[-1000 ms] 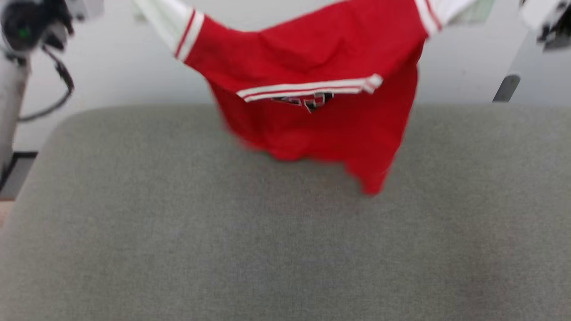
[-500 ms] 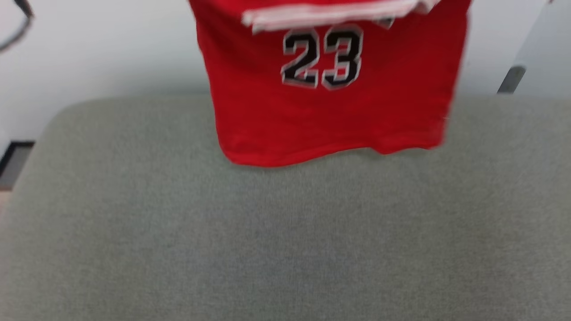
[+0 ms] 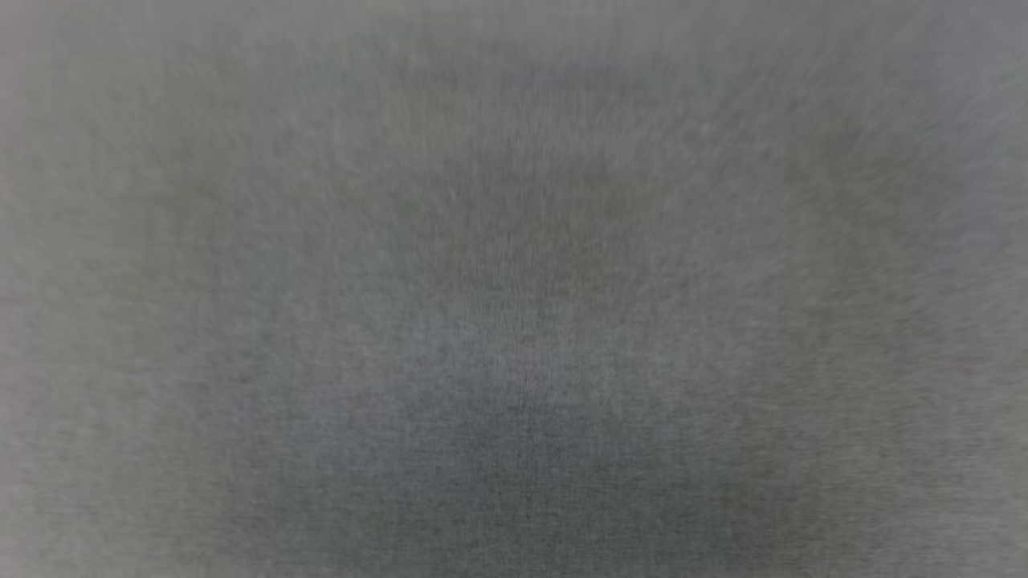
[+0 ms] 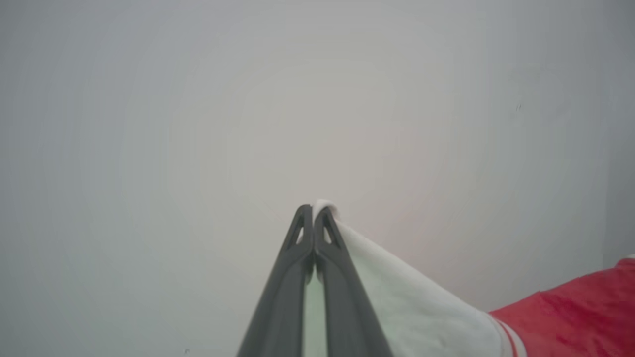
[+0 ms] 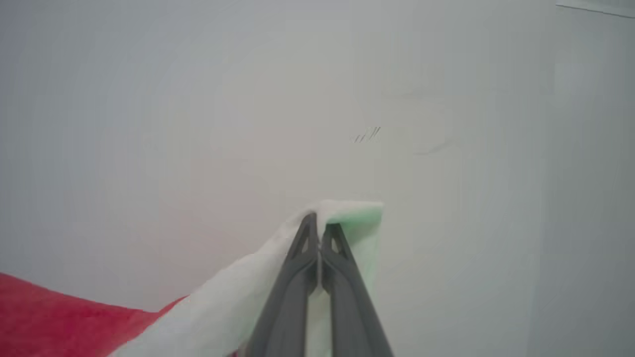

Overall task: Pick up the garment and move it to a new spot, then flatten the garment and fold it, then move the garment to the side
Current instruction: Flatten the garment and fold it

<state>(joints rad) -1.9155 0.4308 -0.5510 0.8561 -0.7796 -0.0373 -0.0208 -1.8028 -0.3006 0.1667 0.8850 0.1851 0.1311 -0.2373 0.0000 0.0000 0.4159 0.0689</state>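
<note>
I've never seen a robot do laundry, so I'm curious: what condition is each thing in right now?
left gripper: shut on a white sleeve of the garment.
right gripper: shut on the other white sleeve.
garment: held by both sleeves, spanning from one gripper to the other in front of a pale wall.

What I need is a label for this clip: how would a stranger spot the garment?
Against the pale wall, the left end effector and right end effector each pinch a white sleeve. The garment stretches between them: a bright red shirt with red-striped sleeve trim.
</note>
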